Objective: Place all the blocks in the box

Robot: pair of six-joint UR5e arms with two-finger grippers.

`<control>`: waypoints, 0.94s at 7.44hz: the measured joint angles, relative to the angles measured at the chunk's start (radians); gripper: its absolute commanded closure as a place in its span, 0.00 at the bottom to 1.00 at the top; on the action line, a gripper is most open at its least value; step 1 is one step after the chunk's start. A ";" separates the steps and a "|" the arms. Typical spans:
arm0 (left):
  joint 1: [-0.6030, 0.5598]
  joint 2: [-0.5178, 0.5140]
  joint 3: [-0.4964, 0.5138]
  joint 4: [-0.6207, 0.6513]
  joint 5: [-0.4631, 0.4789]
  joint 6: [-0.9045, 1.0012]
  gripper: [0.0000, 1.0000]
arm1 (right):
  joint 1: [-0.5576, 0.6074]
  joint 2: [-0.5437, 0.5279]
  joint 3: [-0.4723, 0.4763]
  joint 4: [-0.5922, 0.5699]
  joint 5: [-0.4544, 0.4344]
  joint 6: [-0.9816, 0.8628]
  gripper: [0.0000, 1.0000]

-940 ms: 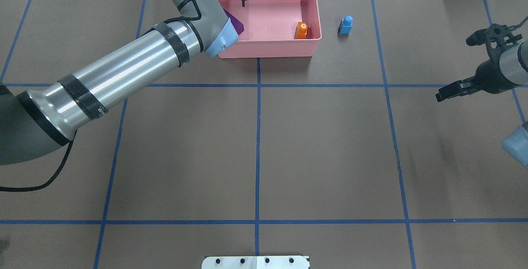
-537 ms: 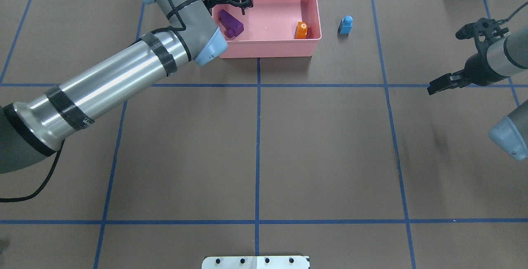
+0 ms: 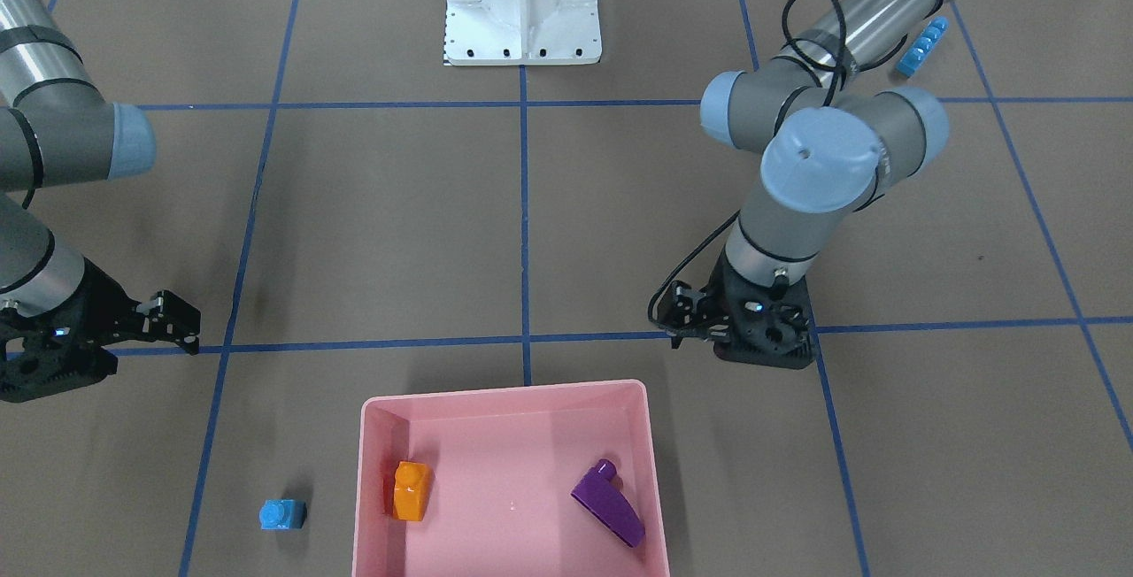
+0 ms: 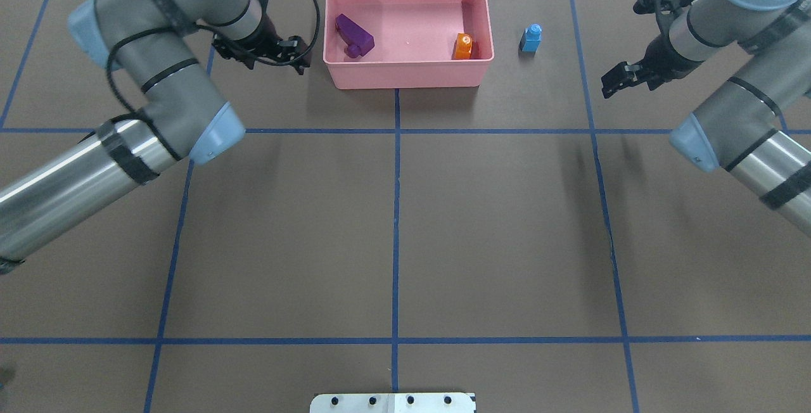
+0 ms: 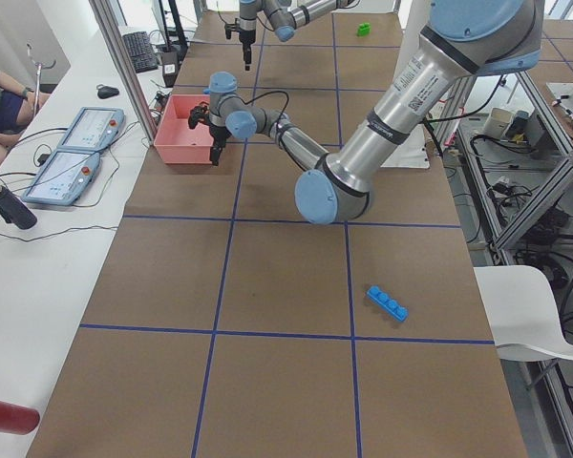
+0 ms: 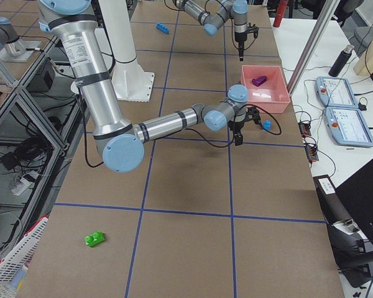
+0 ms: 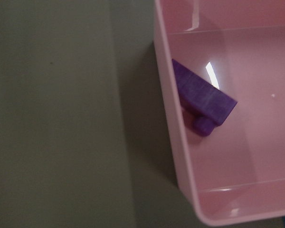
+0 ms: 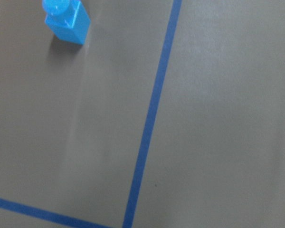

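Observation:
The pink box stands at the far middle of the table. Inside it lie the purple sloped block on the left and the orange sloped block on the right. Just right of the box, the small light-blue cube sits on the table. My left gripper hangs open and empty beside the box's left wall. My right gripper is open and empty, right of the cube. The long light-blue bar and the green brick lie far off on the table's two ends.
The white metal base stands at the robot's side of the table. Blue tape lines grid the brown tabletop. In the left side view, a person sits at a side bench with tablets.
My left gripper has pulled out of the box to its left, leaving the purple block inside. My right arm has swung inward and farther out, toward the light-blue cube.

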 measured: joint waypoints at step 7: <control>0.002 0.305 -0.301 0.001 -0.001 0.103 0.00 | -0.052 0.378 -0.496 0.237 -0.139 0.310 0.02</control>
